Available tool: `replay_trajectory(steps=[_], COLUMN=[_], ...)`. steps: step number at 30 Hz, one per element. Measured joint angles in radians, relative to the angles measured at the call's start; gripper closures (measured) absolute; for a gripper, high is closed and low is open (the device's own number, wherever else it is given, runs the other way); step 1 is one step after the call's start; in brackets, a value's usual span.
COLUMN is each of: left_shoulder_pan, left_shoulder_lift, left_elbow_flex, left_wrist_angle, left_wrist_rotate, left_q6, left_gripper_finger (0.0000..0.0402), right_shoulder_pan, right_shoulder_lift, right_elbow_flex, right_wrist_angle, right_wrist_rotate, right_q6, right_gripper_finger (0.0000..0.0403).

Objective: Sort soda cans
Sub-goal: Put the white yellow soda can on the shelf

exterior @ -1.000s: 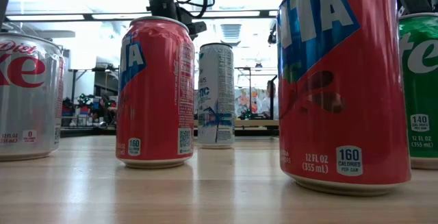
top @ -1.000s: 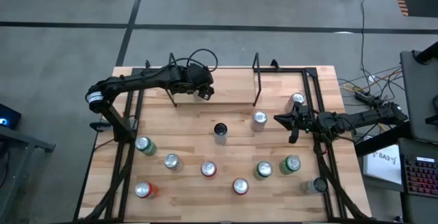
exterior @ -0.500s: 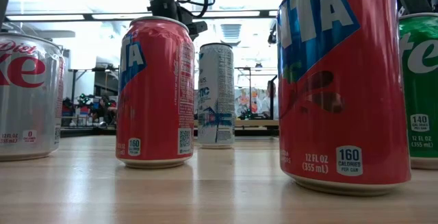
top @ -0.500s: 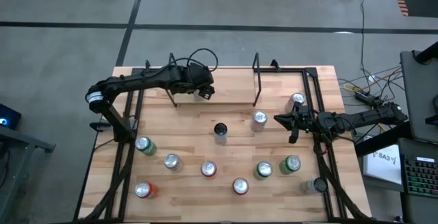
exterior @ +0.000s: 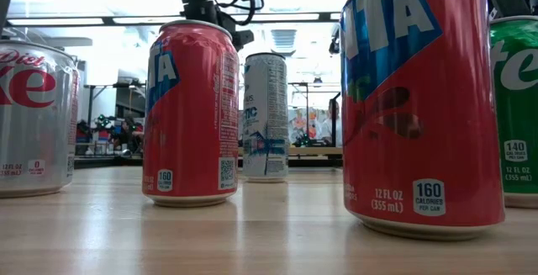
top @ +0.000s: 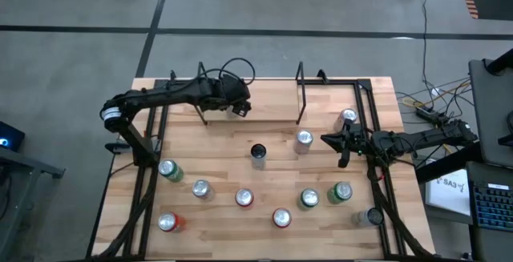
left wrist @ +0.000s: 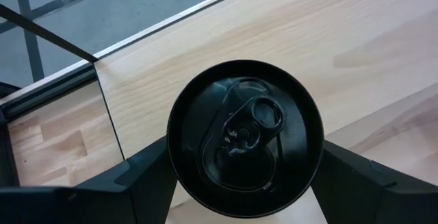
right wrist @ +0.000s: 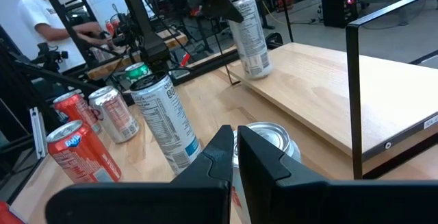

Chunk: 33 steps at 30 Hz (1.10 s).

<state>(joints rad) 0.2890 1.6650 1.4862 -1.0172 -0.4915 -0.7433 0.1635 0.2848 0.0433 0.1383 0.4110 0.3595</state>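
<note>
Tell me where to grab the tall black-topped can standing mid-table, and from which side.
Grip the tall can by its straight side wall near mid-height, fingers level on opposite sides: it stands upright and its body is round. Coming from the back of the table looks best: a silver-topped can stands to its right, with the shut right gripper beyond it, and other cans stand in front.

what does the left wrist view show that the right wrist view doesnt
Only the left wrist view: the black lid of the can between the left gripper's jaws. Only the right wrist view: the shut right gripper, a silver can just beyond it, red cans and a person. Both: the held can and the table.
</note>
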Motion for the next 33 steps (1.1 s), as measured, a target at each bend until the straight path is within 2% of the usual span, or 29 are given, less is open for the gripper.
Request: replay_trajectory(steps=[18, 33], left_shoulder_pan=[0.0, 0.0], left_shoulder_lift=[-0.003, -0.001], left_elbow_flex=[-0.036, -0.029], left_wrist_angle=[0.044, 0.037], left_wrist_rotate=[0.0, 0.004], left_q6=[-0.018, 0.001], left_gripper_finger=[0.0125, 0.0092], right_shoulder_pan=[0.0, 0.0], right_shoulder_lift=[0.0, 0.0], right_elbow_flex=[0.0, 0.0], right_wrist_angle=[0.0, -0.001], right_wrist_rotate=[0.0, 0.0], right_q6=[0.0, 0.0], right_gripper_finger=[0.039, 0.039])
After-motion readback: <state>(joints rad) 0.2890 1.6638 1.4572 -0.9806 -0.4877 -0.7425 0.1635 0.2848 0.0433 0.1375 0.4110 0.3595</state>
